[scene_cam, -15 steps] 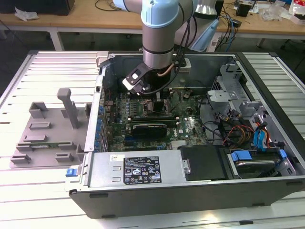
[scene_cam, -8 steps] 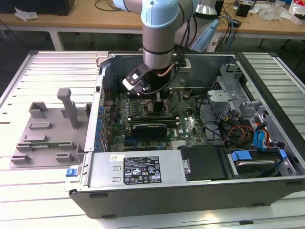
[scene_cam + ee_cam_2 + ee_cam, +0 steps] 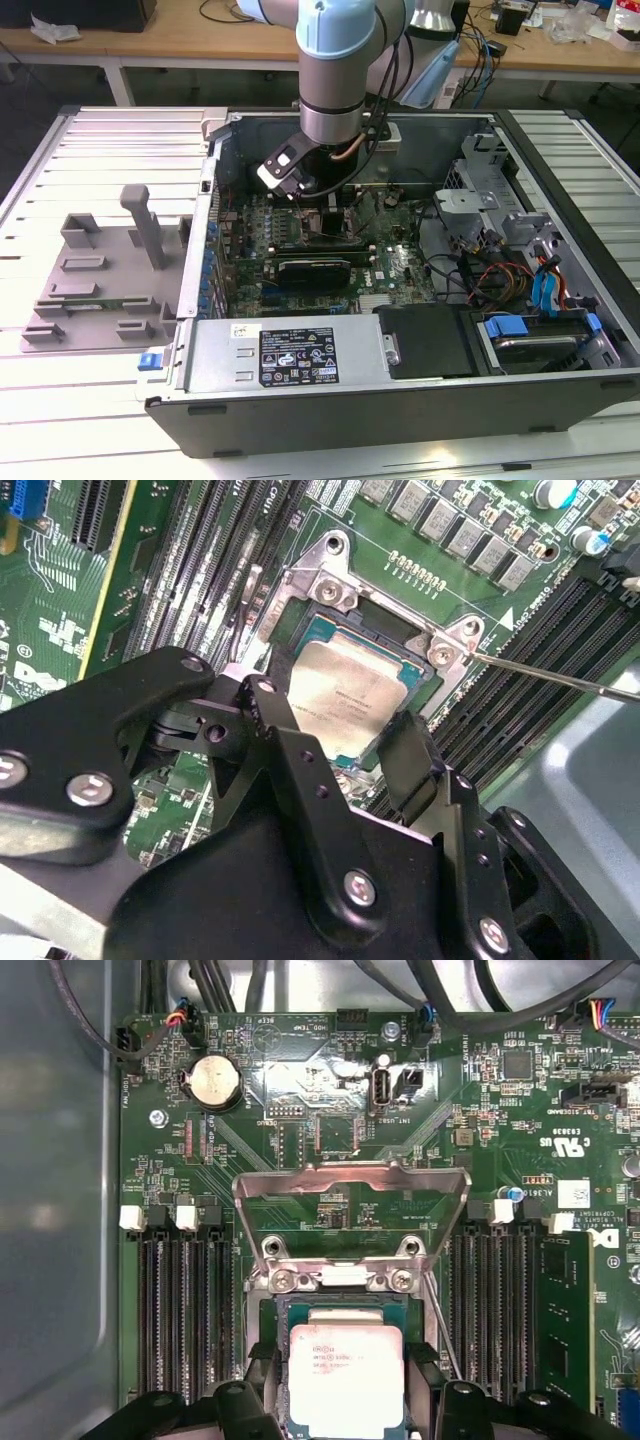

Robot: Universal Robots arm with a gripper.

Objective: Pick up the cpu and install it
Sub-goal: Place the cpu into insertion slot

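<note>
Over open socket [image 3: 345, 1305] mid-mobo [image 3: 480, 1090]: flat square cpu [image 3: 346, 1380] sitting in it, gripper [image 3: 344, 1360] part open, matte black fingers [image 3: 410, 745] on either side; silvery lid, green pcb rim, steel frame [image 3: 400, 1173] hinged up.

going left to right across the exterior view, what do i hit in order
grey plastic fixture with upright post → robot arm reaching down into the computer case → silver drive cage → blue cables
</note>
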